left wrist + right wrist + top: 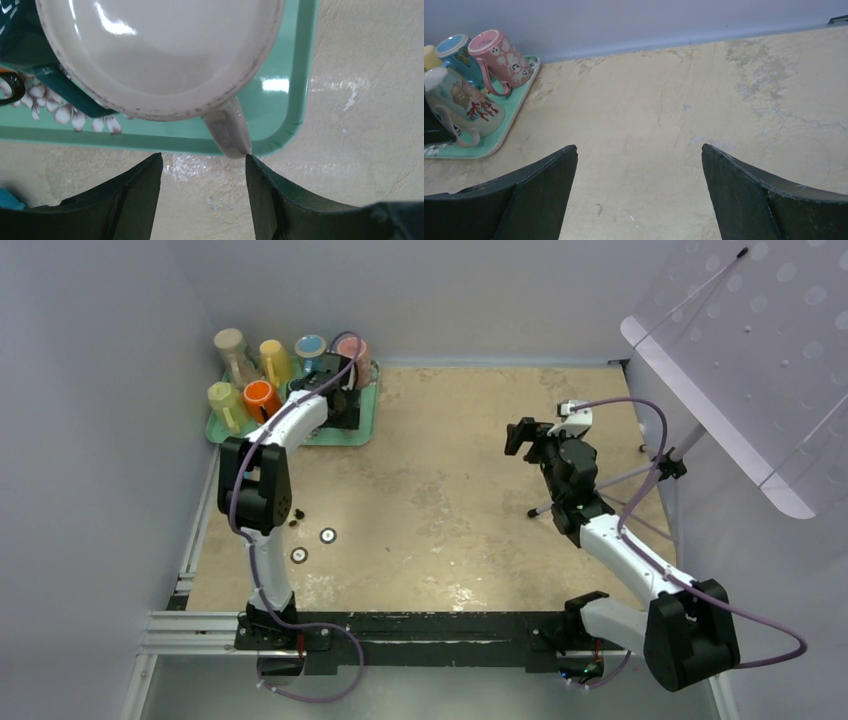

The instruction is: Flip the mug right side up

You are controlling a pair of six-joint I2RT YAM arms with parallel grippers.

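In the overhead view a teal tray [345, 435] sits in the upper left of the frame on the tan table [440, 510], crowded with mugs. The left gripper [338, 398] hangs over its right-hand end, covering the mug it faces. The left wrist view shows that mug [160, 50] close up: it is cream, and its broad glossy round end with a scuffed rim fills the upper half of the frame. It stands on the tray near the right-hand rim. Its handle [227, 132] runs down the frame to the tray's near rim, with the tip just beside the right-hand dark finger [270, 200]. The left gripper's jaws are spread part way — bare table shows in the gap and nothing is pinched between them. In the right wrist view the same mug [466, 102] appears at the left edge of the frame, with a red coral picture on its side and what looks like its closed pale end uppermost. A pink mug [499, 55] and a blue mug [456, 52] stand behind it. The right gripper [639, 147] hovers over bare table right of centre in the overhead view, well apart from the tray — its jaws are spread wide and hold nothing. Two small round discs [328, 535] lie on the table in the lower left of the overhead frame, near the left arm.
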